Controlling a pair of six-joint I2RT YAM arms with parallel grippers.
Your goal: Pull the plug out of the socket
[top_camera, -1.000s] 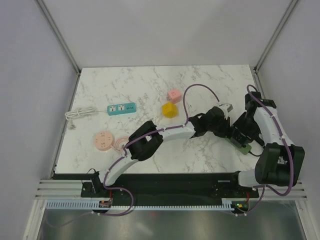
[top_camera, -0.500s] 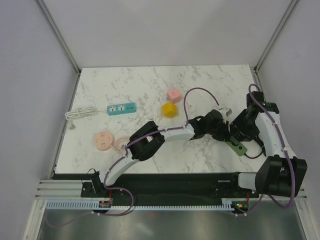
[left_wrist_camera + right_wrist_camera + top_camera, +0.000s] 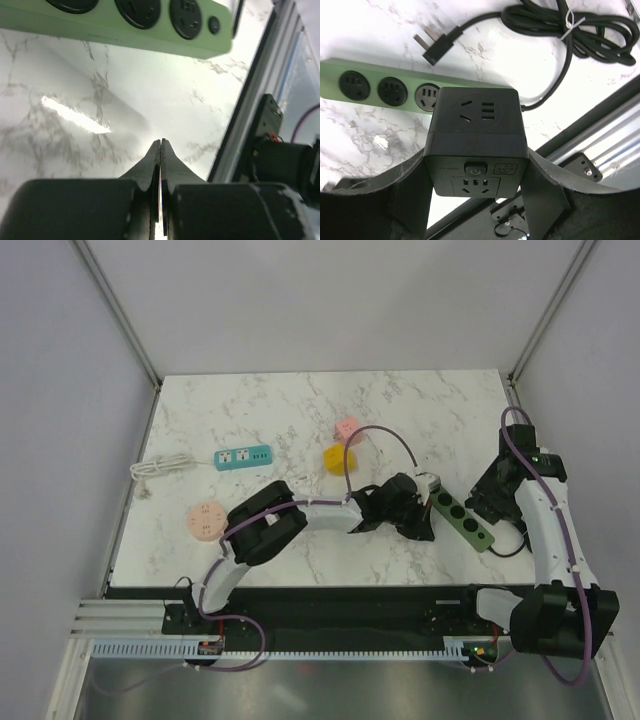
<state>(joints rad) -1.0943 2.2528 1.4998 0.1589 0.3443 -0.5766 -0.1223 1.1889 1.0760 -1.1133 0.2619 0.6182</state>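
I have the black cube plug [image 3: 475, 120] in hand.
My right gripper [image 3: 476, 167] clamps it just over the green power strip [image 3: 375, 85] near the table [image 3: 250, 420] edge; my left gripper [image 3: 161, 150], pinched shut on nothing, hovers beside the strip.

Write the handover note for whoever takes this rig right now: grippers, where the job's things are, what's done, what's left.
Left gripper: fingers shut, empty, low over the table beside the green power strip.
Right gripper: shut on the black cube adapter, held over one end of the strip.
The strip lies flat. Its black plug and coiled cord lie loose on the marble.
Done: the cube appears lifted off the strip, though its underside is hidden. The sockets in view are empty.
Left: confirm the cube is clear, set it down, pull both arms back.
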